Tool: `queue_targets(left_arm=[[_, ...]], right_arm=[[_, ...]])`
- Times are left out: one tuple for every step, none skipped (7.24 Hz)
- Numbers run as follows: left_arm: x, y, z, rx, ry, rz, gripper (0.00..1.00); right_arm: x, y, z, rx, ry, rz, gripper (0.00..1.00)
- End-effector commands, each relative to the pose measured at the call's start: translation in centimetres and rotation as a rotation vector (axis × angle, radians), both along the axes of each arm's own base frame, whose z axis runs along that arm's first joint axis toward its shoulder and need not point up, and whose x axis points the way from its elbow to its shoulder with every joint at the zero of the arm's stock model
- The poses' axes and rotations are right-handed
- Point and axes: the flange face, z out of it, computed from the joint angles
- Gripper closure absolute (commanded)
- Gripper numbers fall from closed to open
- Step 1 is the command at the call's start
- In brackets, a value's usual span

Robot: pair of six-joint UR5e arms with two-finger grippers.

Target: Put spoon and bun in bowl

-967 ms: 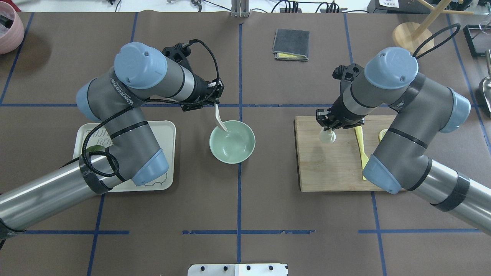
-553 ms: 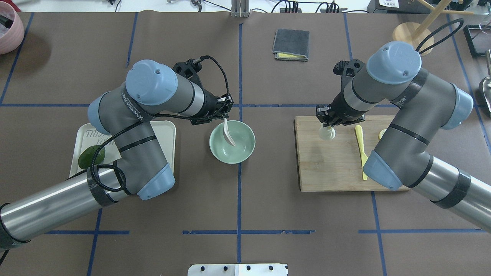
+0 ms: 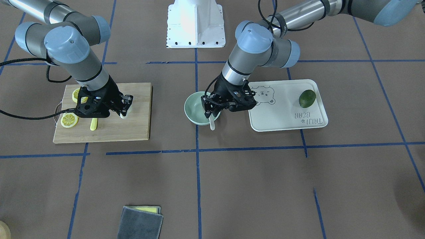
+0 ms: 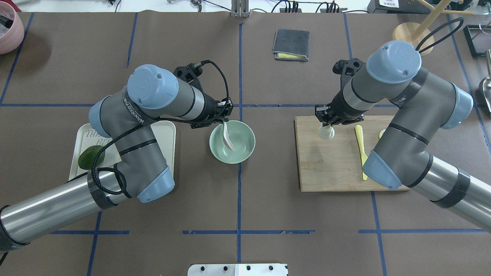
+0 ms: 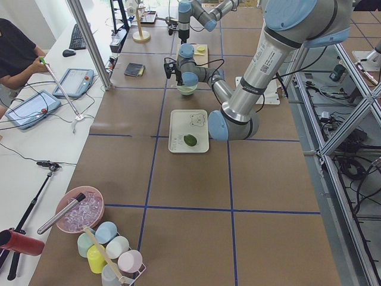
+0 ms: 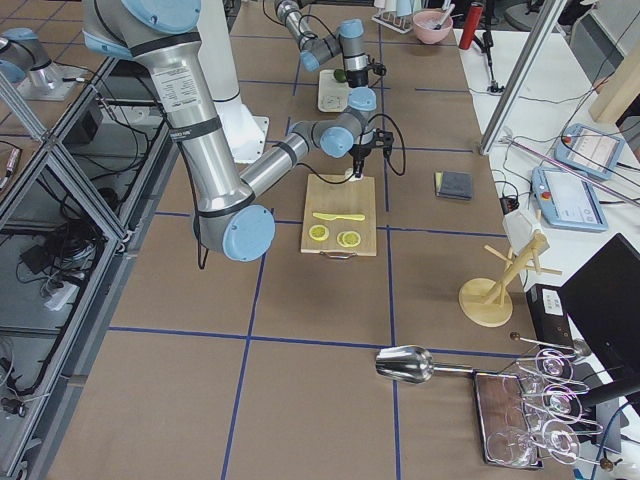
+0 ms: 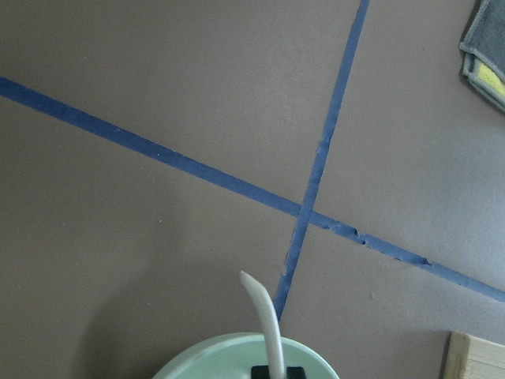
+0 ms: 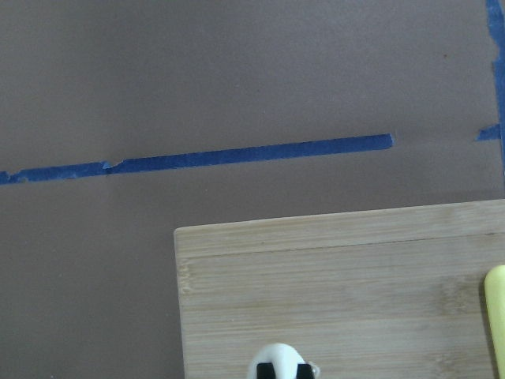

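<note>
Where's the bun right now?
In the overhead view the bun is in the right half, held above the wooden cutting board near its far-left corner, at the right gripper and left of the yellow knife.

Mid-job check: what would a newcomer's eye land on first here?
The left gripper holding the spoon over the mint bowl at table centre. Next, the right gripper clamped on the bun above the wooden cutting board; an avocado sits on the bear tray.
</note>
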Motion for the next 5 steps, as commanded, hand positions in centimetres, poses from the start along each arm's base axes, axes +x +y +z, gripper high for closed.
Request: queue_targets(left_arm=[[-1.8,-1.1,-0.6,0.011,0.007,-0.022,0.0],[-3.6,-2.1,0.4,0.042,-0.016,-0.029,0.0],[-6.5,-2.6,2.0,0.089,-0.072,-0.024,0.0],[-10.5,-3.2,2.6,0.151,-0.16,0.004,0.0],[-13.8,-3.9,3.2,0.188,-0.25,0.033,0.0]], right_arm=[[-0.1,0.0,-1.6,0.022,-0.022,0.0,1.0],[-1.1,-0.1,-4.1,0.043,-0.055,0.0,1.0],[-2.6,0.3,-7.0,0.075,-0.09,-0.016,1.0],[-4.3,1.4,-9.1,0.101,-0.112,-0.042,1.0],[-5.7,1.6,-11.5,0.148,-0.131,-0.036,1.0]])
